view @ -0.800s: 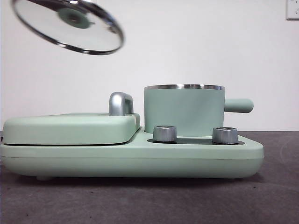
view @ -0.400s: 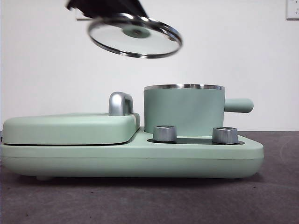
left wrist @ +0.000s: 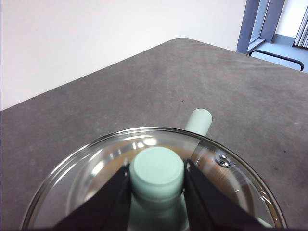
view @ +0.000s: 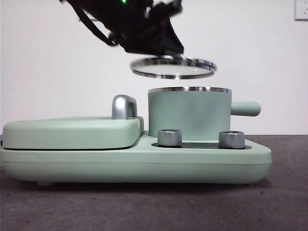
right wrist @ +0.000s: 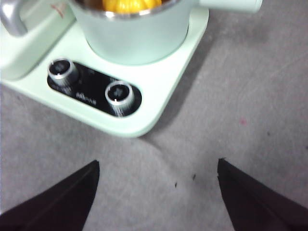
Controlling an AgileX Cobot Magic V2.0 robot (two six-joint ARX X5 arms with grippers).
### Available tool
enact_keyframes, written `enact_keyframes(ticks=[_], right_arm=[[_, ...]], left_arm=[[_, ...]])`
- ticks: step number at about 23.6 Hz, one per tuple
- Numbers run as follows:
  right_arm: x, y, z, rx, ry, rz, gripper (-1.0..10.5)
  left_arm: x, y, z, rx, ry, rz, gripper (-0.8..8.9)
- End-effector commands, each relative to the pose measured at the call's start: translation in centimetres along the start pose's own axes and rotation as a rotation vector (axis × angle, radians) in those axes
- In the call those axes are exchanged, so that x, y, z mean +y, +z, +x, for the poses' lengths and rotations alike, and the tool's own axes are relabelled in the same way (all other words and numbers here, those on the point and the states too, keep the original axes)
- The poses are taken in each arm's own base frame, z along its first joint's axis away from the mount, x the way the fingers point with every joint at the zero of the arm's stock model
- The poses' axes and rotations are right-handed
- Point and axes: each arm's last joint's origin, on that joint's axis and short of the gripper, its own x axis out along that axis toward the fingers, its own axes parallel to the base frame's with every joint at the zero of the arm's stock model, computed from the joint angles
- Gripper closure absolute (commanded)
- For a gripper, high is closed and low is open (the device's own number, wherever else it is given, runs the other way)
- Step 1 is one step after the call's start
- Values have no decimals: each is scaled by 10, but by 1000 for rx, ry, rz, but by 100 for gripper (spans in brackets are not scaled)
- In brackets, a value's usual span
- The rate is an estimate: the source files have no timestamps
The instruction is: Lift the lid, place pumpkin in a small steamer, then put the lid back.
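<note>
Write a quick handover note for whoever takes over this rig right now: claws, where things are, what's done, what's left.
Left claw: shut on the lid's mint knob, holding the lid nearly level in the air just above the small steamer, not touching its rim.
Right claw: open, holding nothing, over the table in front of the base unit's control knobs.
Pumpkin: already inside the small steamer; only its yellow top shows in the right wrist view.
Done: lid lifted, pumpkin placed.
Left: lower the lid squarely onto the steel rim, release the knob, pull back.
</note>
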Motion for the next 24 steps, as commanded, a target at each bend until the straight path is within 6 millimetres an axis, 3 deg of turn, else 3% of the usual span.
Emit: enact_keyframes(ticks=[1, 15, 24], right_arm=[[0, -1, -1, 22, -1, 9, 569], [-1, -5, -1, 61, -14, 6, 569], [-1, -5, -1, 59, -33, 5, 569]], left_arm=[[-2, 9, 10, -78, -10, -11, 804], [-1, -5, 45, -94, -31, -61, 804], [-3, -9, 46, -61, -59, -41, 804]])
